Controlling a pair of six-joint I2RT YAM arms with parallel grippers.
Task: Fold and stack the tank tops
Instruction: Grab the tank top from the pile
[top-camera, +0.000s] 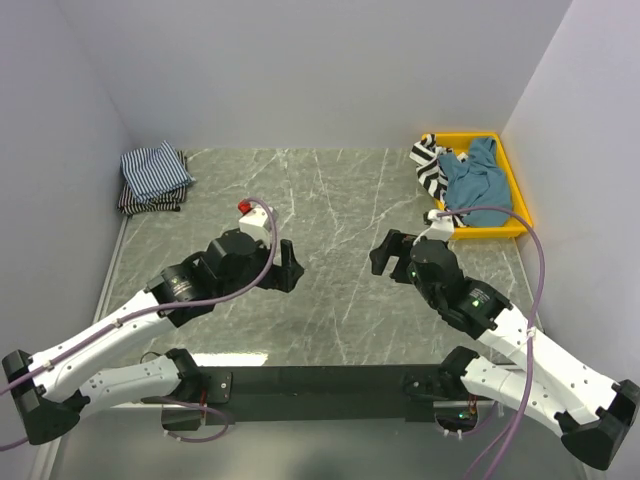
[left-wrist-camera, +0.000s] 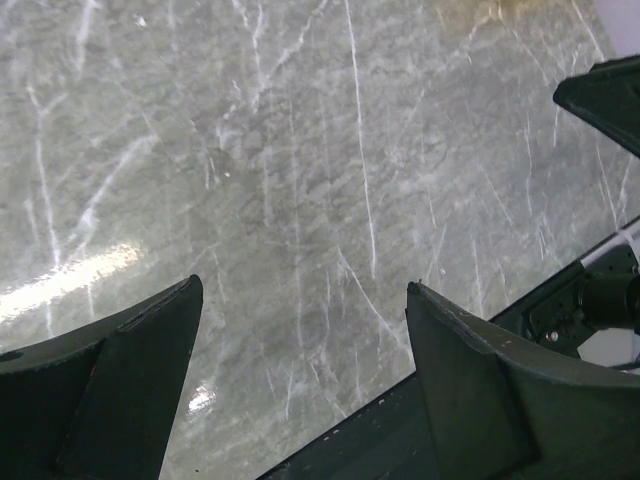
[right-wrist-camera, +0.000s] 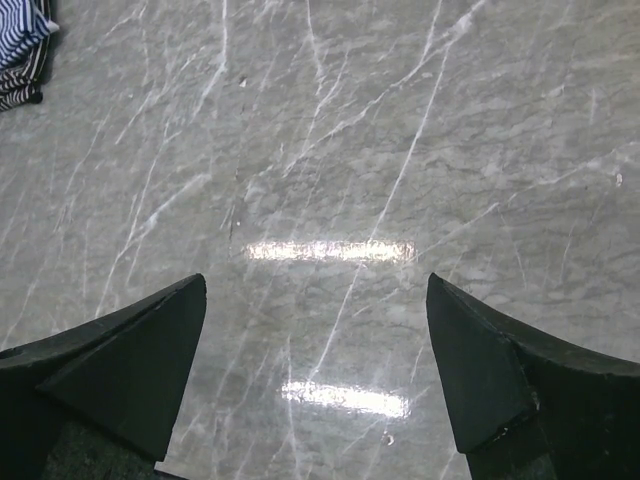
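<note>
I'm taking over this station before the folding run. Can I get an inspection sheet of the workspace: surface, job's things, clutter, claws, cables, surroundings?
Surface: grey marble-patterned tabletop, glossy, with light glare in the wrist views.
Job's things: folded finely striped blue-white tank top stacked on black-and-white striped one(s) at the far left corner; plain teal-blue tank top and broad black-and-white striped tank top crumpled in the yellow plastic tray at the far right.
Clutter: nothing seen.
Claws: left claw open, empty, over bare tabletop; right claw the same.
Cables: purple cables run along both arms; the right one loops beside the tray.
Surroundings: plain white walls on three sides.
</note>
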